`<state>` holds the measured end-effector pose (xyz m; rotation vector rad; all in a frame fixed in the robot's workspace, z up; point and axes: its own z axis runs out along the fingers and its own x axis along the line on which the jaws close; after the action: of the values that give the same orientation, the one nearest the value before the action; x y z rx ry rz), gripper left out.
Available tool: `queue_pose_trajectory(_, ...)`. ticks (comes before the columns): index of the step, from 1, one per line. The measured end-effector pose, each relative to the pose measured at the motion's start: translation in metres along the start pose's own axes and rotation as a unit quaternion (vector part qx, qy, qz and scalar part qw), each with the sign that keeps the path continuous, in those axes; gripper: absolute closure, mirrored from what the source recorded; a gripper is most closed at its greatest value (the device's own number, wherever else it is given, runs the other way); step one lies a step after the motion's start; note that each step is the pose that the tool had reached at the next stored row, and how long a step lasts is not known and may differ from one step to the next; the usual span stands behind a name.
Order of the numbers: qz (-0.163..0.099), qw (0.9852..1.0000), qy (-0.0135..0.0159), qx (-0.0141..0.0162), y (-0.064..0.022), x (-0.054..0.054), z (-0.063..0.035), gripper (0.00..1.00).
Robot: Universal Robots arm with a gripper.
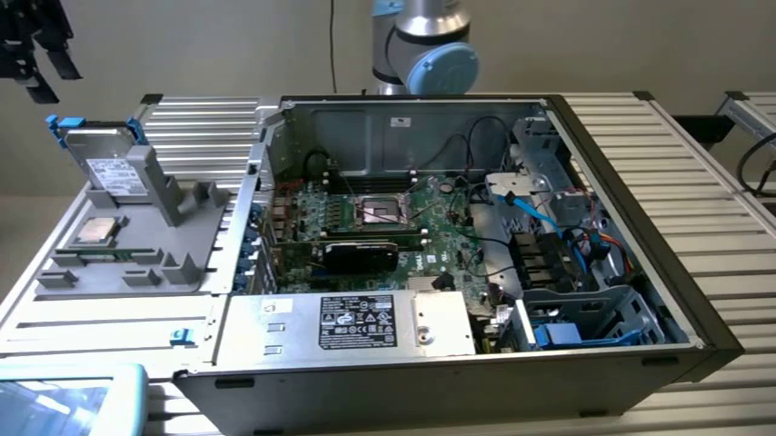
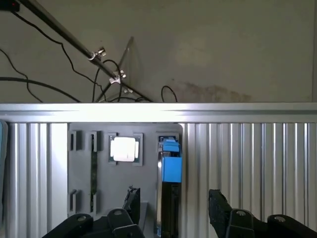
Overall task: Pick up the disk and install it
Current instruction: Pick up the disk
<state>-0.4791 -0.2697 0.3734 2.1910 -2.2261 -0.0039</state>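
Observation:
The disk [image 1: 107,162], silver-grey with a white label and a blue carrier, stands on edge in the grey holder [image 1: 182,263] at the exterior view's left. In the wrist view the disk [image 2: 171,168] is seen edge-on, blue at its top. My gripper [image 1: 29,50] hangs high above the holder, apart from the disk. Its black fingers [image 2: 132,201] stand wide apart in the wrist view, with nothing between them. The gripper [image 2: 174,204] is open and lined up over the disk's edge.
A small square silver CPU chip [image 1: 97,232] lies in the holder beside the disk. The open computer case [image 1: 631,227] holds a motherboard [image 1: 376,218], a silver box with a black label [image 1: 363,322] and blue cables. A blue-rimmed screen [image 1: 73,395] sits at the front.

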Motion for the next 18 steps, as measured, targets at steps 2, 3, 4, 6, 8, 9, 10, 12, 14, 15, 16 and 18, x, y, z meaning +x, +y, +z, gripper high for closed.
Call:
queue_pose_trajectory(2, -0.002, 1.0000, 0.0000, 0.0000, 0.0047, 0.000, 0.0035, 0.34)
queue_pose_trajectory(3, -0.003, 1.0000, 0.0000, 0.0001, 0.0052, 0.000, 0.0053, 0.34)
queue_pose_trajectory(4, -0.004, 1.0000, 0.0000, 0.0001, 0.0055, 0.000, 0.0070, 0.34)
queue_pose_trajectory(6, -0.007, 1.0000, 0.0001, 0.0001, 0.0055, 0.000, 0.0107, 0.34)
queue_pose_trajectory(8, -0.010, 1.0000, 0.0002, -0.0003, 0.0055, -0.001, 0.0143, 0.34)
queue_pose_trajectory(9, -0.011, 0.9999, 0.0002, -0.0006, 0.0055, -0.001, 0.0160, 0.34)
queue_pose_trajectory(10, -0.012, 0.9999, 0.0002, -0.0011, 0.0055, -0.001, 0.0178, 0.34)
queue_pose_trajectory(12, -0.013, 0.9999, 0.0002, -0.0029, 0.0054, 0.000, 0.0216, 0.34)
queue_pose_trajectory(14, -0.014, 0.9999, 0.0003, -0.0061, 0.0054, 0.000, 0.0251, 0.34)
queue_pose_trajectory(15, -0.015, 0.9999, 0.0003, -0.0075, 0.0054, 0.000, 0.0269, 0.34)
queue_pose_trajectory(16, -0.015, 0.9999, 0.0002, -0.0088, 0.0053, 0.000, 0.0286, 0.34)
queue_pose_trajectory(18, -0.015, 0.9998, 0.0003, -0.0110, 0.0045, 0.001, 0.0318, 0.34)
